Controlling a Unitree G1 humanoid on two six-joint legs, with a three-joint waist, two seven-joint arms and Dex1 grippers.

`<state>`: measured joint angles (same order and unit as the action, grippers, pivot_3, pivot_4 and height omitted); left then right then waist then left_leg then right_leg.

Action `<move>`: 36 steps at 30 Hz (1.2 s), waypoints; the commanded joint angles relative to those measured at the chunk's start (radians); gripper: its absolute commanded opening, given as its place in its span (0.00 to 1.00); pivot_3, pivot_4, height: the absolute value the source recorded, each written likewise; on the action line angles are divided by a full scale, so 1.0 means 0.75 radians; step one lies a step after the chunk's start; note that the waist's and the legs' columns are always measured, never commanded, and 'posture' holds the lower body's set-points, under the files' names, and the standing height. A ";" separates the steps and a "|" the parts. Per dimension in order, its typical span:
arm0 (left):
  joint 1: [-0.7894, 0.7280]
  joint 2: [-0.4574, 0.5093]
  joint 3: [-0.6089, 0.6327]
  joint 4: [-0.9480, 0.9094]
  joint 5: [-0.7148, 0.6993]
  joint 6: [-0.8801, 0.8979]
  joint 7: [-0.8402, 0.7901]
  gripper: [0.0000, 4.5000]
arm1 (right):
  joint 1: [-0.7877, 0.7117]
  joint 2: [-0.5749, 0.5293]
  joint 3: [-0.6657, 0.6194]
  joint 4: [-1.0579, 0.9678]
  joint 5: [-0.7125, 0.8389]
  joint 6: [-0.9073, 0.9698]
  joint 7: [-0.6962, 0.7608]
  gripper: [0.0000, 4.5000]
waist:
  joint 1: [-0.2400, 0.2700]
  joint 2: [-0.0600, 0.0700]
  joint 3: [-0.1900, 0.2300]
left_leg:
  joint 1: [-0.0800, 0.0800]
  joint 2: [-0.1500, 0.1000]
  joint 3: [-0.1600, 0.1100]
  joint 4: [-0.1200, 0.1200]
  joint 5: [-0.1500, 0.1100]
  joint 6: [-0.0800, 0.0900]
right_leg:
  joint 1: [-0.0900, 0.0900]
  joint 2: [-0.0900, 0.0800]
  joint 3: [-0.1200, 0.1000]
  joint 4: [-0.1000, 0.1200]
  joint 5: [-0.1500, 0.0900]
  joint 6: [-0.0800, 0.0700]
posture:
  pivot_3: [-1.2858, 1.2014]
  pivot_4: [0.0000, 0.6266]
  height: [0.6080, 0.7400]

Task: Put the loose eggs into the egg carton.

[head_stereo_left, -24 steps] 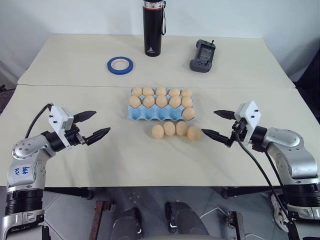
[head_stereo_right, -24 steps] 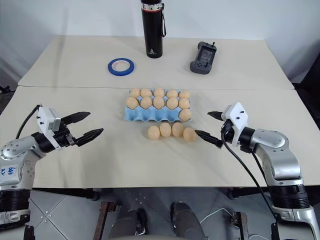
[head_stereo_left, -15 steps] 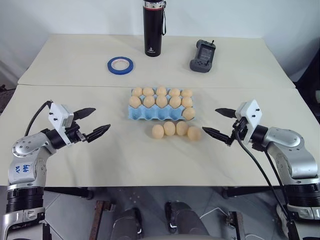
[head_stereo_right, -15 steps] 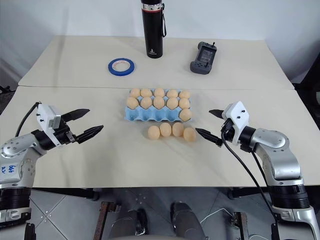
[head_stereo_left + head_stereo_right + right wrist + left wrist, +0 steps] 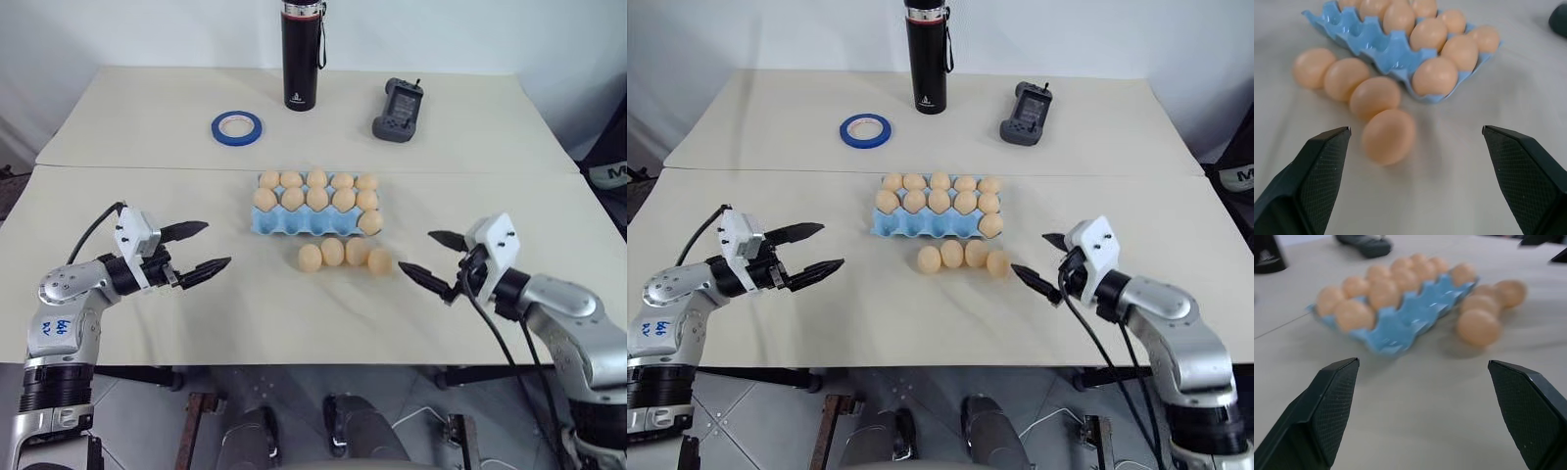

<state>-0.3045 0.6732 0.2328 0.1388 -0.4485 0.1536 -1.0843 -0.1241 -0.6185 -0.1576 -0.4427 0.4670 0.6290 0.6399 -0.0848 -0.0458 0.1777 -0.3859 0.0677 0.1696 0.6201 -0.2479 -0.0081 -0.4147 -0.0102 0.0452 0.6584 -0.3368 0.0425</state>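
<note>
Carton (image 5: 315, 221) front cups sit in plain view.

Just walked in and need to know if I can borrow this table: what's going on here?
A two-armed robot is sorting eggs. Four loose eggs lie in a row on the table, just in front of the blue egg carton, whose front row has four empty cups. The left gripper and right gripper hover open on either side, holding nothing. The right one is closer to the eggs. No egg has been picked up yet.
</note>
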 commanded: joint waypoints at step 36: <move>0.057 0.016 -0.008 -0.057 -0.141 0.078 -0.253 1.00 | -0.225 0.175 0.281 0.278 -0.251 -0.116 -0.087 0.42 | 0.002 0.000 0.000 | -0.001 0.000 -0.002 0.002 -0.001 0.002 | 0.000 -0.001 -0.002 0.001 0.000 -0.001 | 0.52 0.24 1.00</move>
<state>-0.2676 0.6769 0.1966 0.1288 -0.5248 0.2113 -1.2774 -0.2902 -0.4800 0.0798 -0.1893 0.2670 0.5477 0.5663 -0.0834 -0.0459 0.1776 -0.3871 0.0676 0.1679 0.6216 -0.2486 -0.0066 -0.4148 -0.0107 0.0440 0.6587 -0.3370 0.0415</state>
